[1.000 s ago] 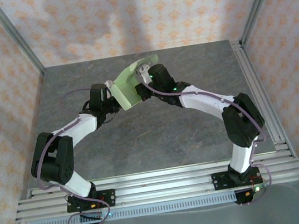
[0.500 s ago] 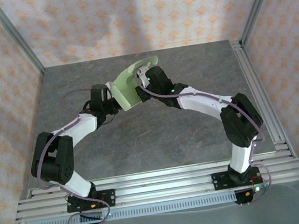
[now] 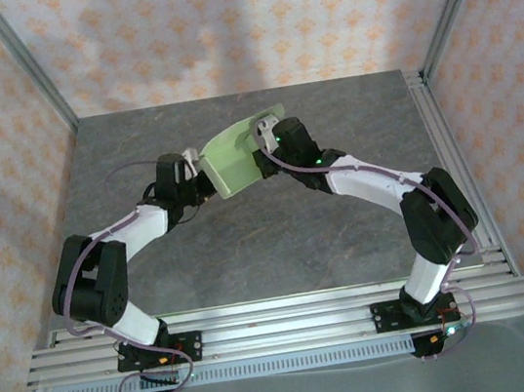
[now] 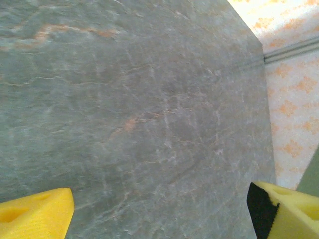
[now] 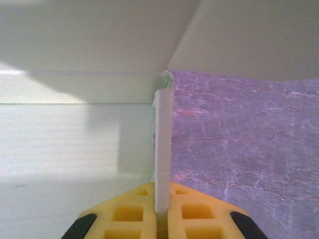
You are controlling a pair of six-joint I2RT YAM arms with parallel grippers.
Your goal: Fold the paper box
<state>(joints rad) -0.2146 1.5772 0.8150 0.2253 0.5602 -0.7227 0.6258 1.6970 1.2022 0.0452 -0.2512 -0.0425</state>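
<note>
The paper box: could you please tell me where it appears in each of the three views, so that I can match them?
Top external: the paper box is upper centre, over the grey marbled table.
Left wrist: a dull green sliver at the right edge, probably it.
Right wrist: it lies across the left and top, one edge pinched in the right gripper.
Shared landmark: that table, visible each time.
</note>
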